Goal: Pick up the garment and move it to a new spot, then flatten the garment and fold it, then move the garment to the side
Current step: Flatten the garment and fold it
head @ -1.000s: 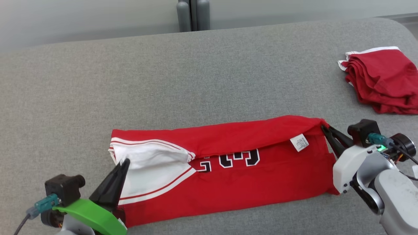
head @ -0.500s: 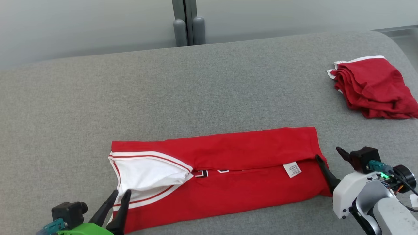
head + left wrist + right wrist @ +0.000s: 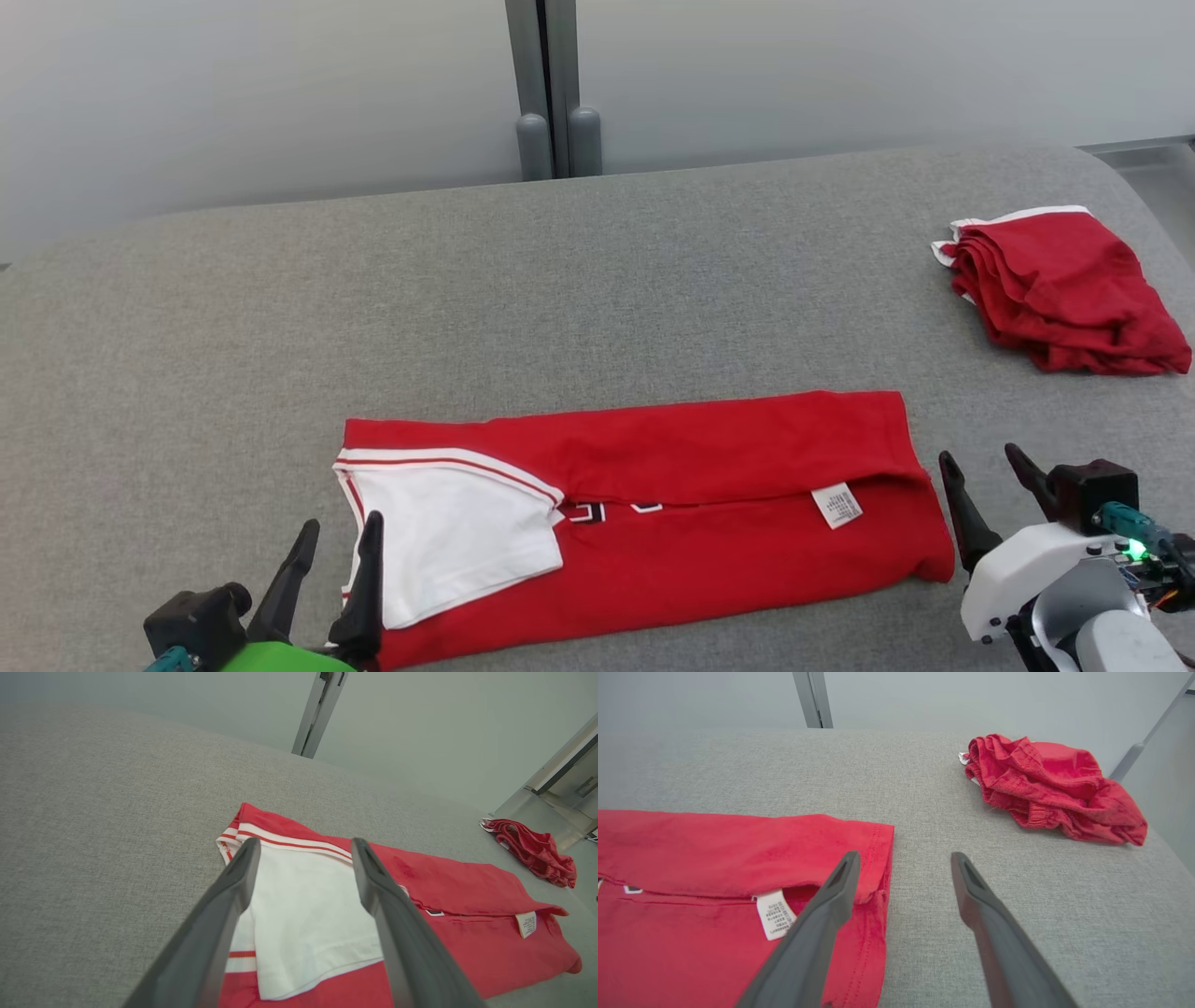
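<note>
The garment (image 3: 672, 504) is a red jersey with white trim, folded into a long band across the near part of the grey surface. Its white sleeve panel (image 3: 303, 905) lies at the left end and a white label (image 3: 775, 914) near the right end. My left gripper (image 3: 341, 537) stands open just off the jersey's near-left corner, nothing between its fingers. My right gripper (image 3: 980, 467) is open too, beside the jersey's right edge and clear of the cloth. In the right wrist view the garment (image 3: 714, 896) lies left of the fingers.
A second red garment (image 3: 1055, 289) lies crumpled at the far right of the grey padded surface (image 3: 560, 299), near its right edge. A grey post (image 3: 551, 89) rises behind the surface against a pale wall.
Both grippers opened and let go of the jersey's top flap, which now lies folded flat over the lettering. Both arms drew back toward me. The camera tilted up.
</note>
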`<state>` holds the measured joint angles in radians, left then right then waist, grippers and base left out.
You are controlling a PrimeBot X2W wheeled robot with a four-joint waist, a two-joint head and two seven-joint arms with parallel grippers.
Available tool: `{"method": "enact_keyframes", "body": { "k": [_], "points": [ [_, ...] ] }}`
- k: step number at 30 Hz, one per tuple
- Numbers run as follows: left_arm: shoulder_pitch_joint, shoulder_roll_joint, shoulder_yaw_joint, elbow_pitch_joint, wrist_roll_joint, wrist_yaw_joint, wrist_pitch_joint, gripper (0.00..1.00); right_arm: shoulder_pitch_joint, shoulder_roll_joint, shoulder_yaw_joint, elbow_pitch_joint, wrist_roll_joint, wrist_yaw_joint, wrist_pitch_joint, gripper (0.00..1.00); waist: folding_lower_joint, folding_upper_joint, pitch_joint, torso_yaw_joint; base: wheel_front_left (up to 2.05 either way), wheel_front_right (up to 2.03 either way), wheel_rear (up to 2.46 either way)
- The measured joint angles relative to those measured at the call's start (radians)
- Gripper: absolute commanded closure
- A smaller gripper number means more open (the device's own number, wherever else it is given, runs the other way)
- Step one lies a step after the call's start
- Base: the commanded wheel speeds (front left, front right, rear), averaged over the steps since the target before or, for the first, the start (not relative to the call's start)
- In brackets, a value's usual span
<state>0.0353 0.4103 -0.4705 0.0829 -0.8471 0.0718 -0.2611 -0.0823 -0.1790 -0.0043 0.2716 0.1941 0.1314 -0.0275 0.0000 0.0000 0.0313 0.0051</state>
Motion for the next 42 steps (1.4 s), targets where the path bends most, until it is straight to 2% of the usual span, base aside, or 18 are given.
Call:
{"method": "enact_keyframes", "body": {
  "k": [6, 16, 20, 26, 27, 28, 29, 30, 33, 38, 42],
  "points": [
    [0.003, -0.051, 0.016, 0.023, 0.059, -0.012, 0.0, 0.0, -0.049, 0.064, -0.036, 0.11, -0.033, 0.0, -0.055, 0.0, 0.0, 0.0, -0.001, 0.021, 0.0, 0.0, 0.0],
    [0.001, -0.089, 0.023, 0.056, 0.111, -0.037, 0.0, 0.0, -0.144, 0.102, -0.088, 0.38, -0.144, 0.0, -0.135, 0.0, 0.0, 0.0, 0.023, 0.061, 0.0, 0.0, 0.0],
    [0.0, -0.1, 0.027, 0.062, 0.119, -0.042, 0.0, 0.0, -0.174, 0.105, -0.099, 0.448, -0.19, 0.0, -0.102, 0.0, 0.0, 0.0, 0.034, 0.066, 0.0, 0.0, 0.0],
    [0.0, -0.117, 0.031, 0.068, 0.13, -0.045, 0.0, 0.0, -0.228, 0.11, -0.081, 0.481, -0.24, 0.0, -0.012, 0.0, 0.0, 0.0, 0.037, 0.057, 0.0, 0.0, 0.0],
    [0.0, -0.118, 0.032, 0.069, 0.131, -0.045, 0.0, 0.0, -0.235, 0.11, -0.077, 0.483, -0.24, 0.0, 0.003, 0.07, 0.0, 0.0, 0.038, 0.056, 0.0, 0.0, 0.0],
    [-0.001, -0.12, 0.034, 0.071, 0.132, -0.045, 0.0, 0.0, -0.241, 0.111, -0.071, 0.487, -0.239, 0.0, 0.021, 0.29, 0.0, 0.0, 0.038, 0.054, 0.0, 0.0, 0.0],
    [-0.002, -0.121, 0.035, 0.073, 0.133, -0.047, 0.0, 0.0, -0.244, 0.113, -0.067, 0.489, -0.237, 0.0, 0.035, 0.62, 0.0, 0.0, 0.038, 0.053, 0.0, 0.0, 0.0],
    [-0.004, -0.123, 0.037, 0.075, 0.136, -0.049, 0.0, 0.0, -0.248, 0.113, -0.061, 0.49, -0.232, 0.0, 0.047, 0.69, 0.0, 0.0, 0.039, 0.053, 0.0, 0.0, 0.0],
    [-0.007, -0.131, 0.04, 0.079, 0.14, -0.054, 0.0, 0.0, -0.254, 0.116, -0.048, 0.491, -0.202, -0.001, 0.065, 1.0, 0.0, 0.0, 0.04, 0.052, 0.0, 0.0, 0.0],
    [-0.007, -0.134, 0.051, 0.083, 0.146, -0.062, 0.0, 0.0, -0.256, 0.121, -0.044, 0.475, -0.175, 0.0, 0.066, 1.0, 0.0, 0.0, 0.04, 0.046, 0.0, 0.0, 0.0],
    [-0.007, -0.14, 0.054, 0.087, 0.154, -0.065, 0.0, 0.0, -0.256, 0.093, -0.059, 0.445, -0.165, 0.0, 0.063, 1.0, 0.0, 0.0, 0.037, 0.035, 0.0, 0.0, 0.0]
  ]
}}
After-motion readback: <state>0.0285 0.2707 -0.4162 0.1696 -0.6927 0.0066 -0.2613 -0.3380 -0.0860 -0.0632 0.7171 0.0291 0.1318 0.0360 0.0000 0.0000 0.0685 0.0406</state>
